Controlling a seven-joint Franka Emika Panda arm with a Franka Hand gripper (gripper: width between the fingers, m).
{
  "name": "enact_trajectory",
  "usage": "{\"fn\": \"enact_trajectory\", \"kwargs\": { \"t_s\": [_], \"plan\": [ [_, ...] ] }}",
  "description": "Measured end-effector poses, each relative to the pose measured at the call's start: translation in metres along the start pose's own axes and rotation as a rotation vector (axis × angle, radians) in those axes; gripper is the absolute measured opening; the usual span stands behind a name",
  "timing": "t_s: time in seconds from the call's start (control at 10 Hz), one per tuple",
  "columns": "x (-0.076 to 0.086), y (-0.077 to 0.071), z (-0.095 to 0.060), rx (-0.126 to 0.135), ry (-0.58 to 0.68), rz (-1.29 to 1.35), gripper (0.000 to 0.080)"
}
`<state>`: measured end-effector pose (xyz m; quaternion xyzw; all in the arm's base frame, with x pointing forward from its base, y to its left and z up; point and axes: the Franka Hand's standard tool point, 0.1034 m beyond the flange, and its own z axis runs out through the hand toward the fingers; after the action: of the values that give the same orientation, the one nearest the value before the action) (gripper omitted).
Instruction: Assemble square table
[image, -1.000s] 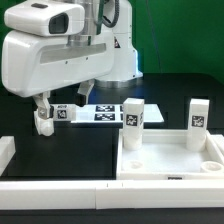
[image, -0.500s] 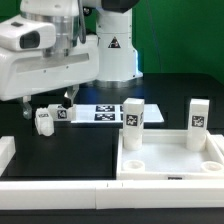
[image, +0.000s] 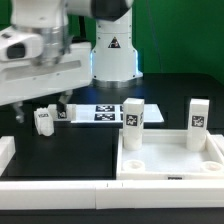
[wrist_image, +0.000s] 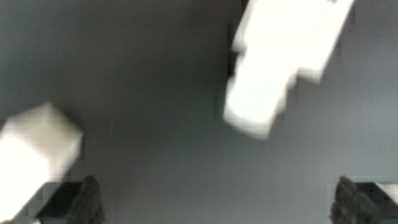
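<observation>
The gripper (wrist_image: 217, 203) stood wide open, holding nothing; an upright leg (image: 133, 123) in the square tabletop (image: 175, 160) bore a black-and-white tag, unreadable.

Tabletop slab (image: 168, 162): white, square, with a raised rim; lies flat at the exterior view's right.
Sockets (image: 133, 158): round, showing at both near corners.
First leg (image: 133, 116): chunky, white, tagged; upright at a far corner.
Second leg (image: 198, 114): alike, upright at the other far corner.
Third leg (image: 42, 121): on its side on the dark table (image: 90, 150), well apart, at the exterior view's left.
</observation>
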<state>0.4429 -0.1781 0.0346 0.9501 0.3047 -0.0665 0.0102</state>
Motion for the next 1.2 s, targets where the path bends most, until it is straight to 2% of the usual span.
{"fn": "enact_trajectory", "kwargs": {
  "t_s": [0.1,0.3,0.4,0.6,1.1,1.2],
  "plan": [
    [-0.01,-0.004,0.013,0.013,-0.018,0.013,0.0649],
    [-0.009,-0.012,0.024,0.03,-0.042,0.076,0.0649],
    [-0.002,-0.013,0.022,0.031,-0.043,0.089,0.0649],
    [-0.007,-0.01,0.026,0.036,-0.048,0.088,0.0649],
    [-0.014,-0.014,0.029,0.049,-0.06,0.109,0.0649],
    [-0.013,-0.014,0.029,0.049,-0.06,0.108,0.0622]
  ]
}}
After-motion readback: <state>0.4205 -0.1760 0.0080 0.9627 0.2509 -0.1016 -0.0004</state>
